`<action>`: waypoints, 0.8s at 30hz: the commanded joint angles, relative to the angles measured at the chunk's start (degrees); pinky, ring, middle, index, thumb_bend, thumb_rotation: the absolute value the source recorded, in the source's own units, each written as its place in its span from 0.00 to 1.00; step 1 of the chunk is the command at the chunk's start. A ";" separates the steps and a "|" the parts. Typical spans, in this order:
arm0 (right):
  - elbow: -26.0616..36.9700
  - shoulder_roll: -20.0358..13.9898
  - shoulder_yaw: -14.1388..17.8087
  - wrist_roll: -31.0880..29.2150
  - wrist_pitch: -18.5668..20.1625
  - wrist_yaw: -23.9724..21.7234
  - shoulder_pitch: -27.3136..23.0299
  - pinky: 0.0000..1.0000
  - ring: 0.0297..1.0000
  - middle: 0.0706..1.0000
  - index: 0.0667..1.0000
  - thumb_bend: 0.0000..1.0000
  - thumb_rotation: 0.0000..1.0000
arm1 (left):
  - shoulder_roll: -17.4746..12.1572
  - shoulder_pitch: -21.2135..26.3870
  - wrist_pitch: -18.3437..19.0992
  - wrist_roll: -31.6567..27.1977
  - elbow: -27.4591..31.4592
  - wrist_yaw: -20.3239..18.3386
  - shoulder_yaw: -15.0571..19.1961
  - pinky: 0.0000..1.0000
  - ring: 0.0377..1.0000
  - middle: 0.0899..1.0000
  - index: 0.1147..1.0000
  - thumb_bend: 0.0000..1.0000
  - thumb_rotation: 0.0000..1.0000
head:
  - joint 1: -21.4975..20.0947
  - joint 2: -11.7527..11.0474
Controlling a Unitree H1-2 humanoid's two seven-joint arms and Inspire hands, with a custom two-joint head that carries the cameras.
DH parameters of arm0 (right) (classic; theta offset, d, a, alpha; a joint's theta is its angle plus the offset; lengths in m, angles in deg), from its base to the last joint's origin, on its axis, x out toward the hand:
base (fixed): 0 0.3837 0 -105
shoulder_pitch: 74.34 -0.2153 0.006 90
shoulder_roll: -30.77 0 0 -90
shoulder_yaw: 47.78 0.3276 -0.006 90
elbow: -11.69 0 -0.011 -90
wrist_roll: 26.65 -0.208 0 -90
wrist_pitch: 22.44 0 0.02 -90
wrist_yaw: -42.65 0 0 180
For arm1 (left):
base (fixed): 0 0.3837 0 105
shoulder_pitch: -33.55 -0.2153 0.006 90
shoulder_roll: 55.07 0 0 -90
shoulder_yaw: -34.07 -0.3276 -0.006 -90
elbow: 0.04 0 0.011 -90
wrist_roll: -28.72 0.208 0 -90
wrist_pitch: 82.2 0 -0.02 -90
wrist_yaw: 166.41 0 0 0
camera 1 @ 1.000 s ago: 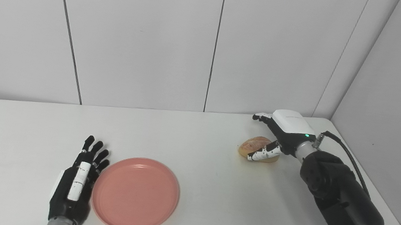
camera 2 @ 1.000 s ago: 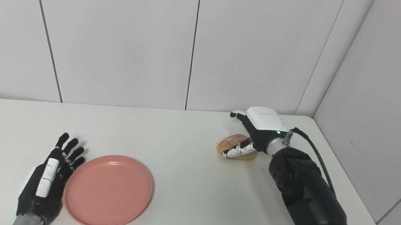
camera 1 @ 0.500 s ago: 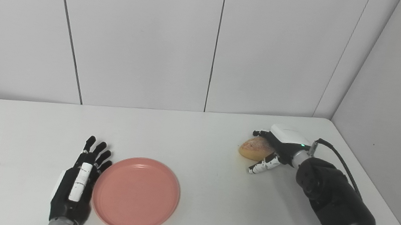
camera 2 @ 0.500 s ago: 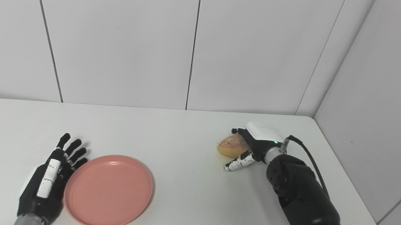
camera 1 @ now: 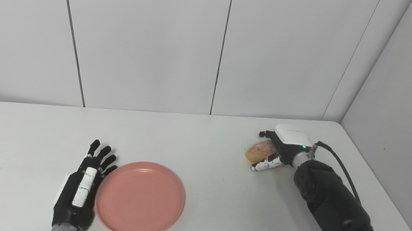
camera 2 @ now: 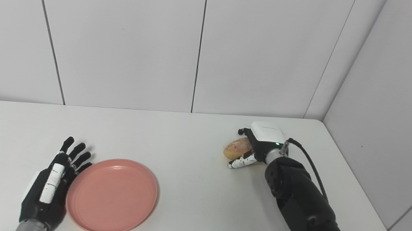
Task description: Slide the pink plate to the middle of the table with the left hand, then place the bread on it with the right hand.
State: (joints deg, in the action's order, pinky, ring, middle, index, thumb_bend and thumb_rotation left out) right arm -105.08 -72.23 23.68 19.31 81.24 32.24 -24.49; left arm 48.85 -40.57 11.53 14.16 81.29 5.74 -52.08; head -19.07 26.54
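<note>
Plate (camera 1: 140, 198): pink, flat on the white bench (camera 1: 199, 176), near the front edge, left of centre.
Left hand (camera 1: 81, 188): stands on its edge on the bench, fingers spread, holding nothing, its palm just beside the plate's left rim.
Bread (camera 1: 260, 150): at the back right of the bench, well apart from the plate.
Right hand (camera 1: 277, 150): fingers over the bread and thumb in front of it; whether it grips cannot be told.
</note>
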 commanded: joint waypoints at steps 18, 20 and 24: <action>0.86 -0.24 0.66 -2.80 -4.39 5.96 -3.31 0.31 0.36 0.41 0.47 0.54 0.00 | 0.50 -0.79 1.85 0.04 -1.52 0.13 -0.42 0.89 0.90 0.93 0.97 0.95 0.72 | -0.03 0.72; 1.07 -0.62 0.03 -2.42 -3.43 4.36 -3.51 0.34 0.40 0.44 0.44 0.53 0.00 | 0.53 -0.78 1.92 0.14 -1.42 0.20 -0.50 0.89 0.90 0.93 0.96 0.95 0.72 | -0.02 0.92; 1.38 -1.71 -1.25 -1.65 -2.07 0.44 -3.95 0.42 0.50 0.46 0.44 0.53 0.00 | 0.65 -0.71 2.09 -0.08 -1.39 0.21 -0.43 0.90 0.90 0.94 0.96 0.94 0.72 | 0.18 1.06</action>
State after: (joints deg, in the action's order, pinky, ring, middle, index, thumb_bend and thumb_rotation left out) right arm -105.05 -71.59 22.40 17.07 79.11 33.66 -25.22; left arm 48.90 -40.54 11.49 14.03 81.21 5.68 -52.09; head -18.90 27.60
